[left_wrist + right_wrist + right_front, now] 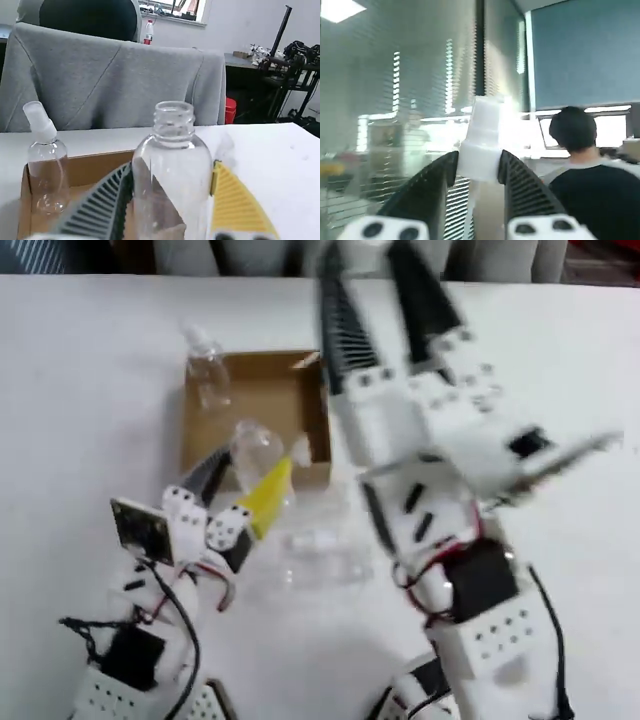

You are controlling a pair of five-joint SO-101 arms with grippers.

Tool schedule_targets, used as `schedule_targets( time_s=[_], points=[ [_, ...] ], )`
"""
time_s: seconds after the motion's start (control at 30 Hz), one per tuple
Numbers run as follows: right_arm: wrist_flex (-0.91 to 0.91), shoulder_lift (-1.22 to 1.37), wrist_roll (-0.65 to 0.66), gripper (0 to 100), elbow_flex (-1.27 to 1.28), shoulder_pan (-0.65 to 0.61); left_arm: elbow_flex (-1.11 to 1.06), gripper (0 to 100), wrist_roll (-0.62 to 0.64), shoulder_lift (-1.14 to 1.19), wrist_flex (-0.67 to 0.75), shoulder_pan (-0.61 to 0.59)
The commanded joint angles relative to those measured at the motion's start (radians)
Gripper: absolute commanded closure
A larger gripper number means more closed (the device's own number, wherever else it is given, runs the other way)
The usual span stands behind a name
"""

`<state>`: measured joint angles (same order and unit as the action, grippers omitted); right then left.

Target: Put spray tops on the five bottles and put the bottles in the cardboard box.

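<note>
Box (266, 390) holds one topped bottle (207, 375); left jaws clamp open bottle (172, 170), right jaws a spray top (482, 145).

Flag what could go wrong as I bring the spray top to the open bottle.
1. The spray top is pinched in the jaws of the right arm; pressed off-centre onto the open bottle, it may tilt or slip.
2. The left arm holds that bottle by its smooth body, so downward pressure could push it through the jaws.
3. Coming down, the right arm might sweep the loose bottle on the table.
</note>
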<state>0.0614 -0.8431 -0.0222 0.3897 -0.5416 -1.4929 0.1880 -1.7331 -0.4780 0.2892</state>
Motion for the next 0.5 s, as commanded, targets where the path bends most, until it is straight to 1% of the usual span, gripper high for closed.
schedule_targets(
  time_s=[0.0, 0.07, 0.2, 0.47],
  points=[
    [0.067, 0.033, 0.0, 98.2, -0.051, -0.084, -0.009, 98, 0.014, -0.016, 0.055, 0.012],
    [0.11, 0.042, -0.003, 98.2, -0.049, -0.094, -0.018, 98, -0.003, -0.016, 0.054, 0.012],
    [0.162, 0.047, -0.002, 98.2, -0.041, -0.11, -0.02, 98, -0.092, -0.016, 0.054, 0.012],
    [0.157, 0.048, 0.0, 98.2, 0.069, -0.107, -0.02, 98, -0.097, -0.016, 0.054, 0.012]
  ],
)
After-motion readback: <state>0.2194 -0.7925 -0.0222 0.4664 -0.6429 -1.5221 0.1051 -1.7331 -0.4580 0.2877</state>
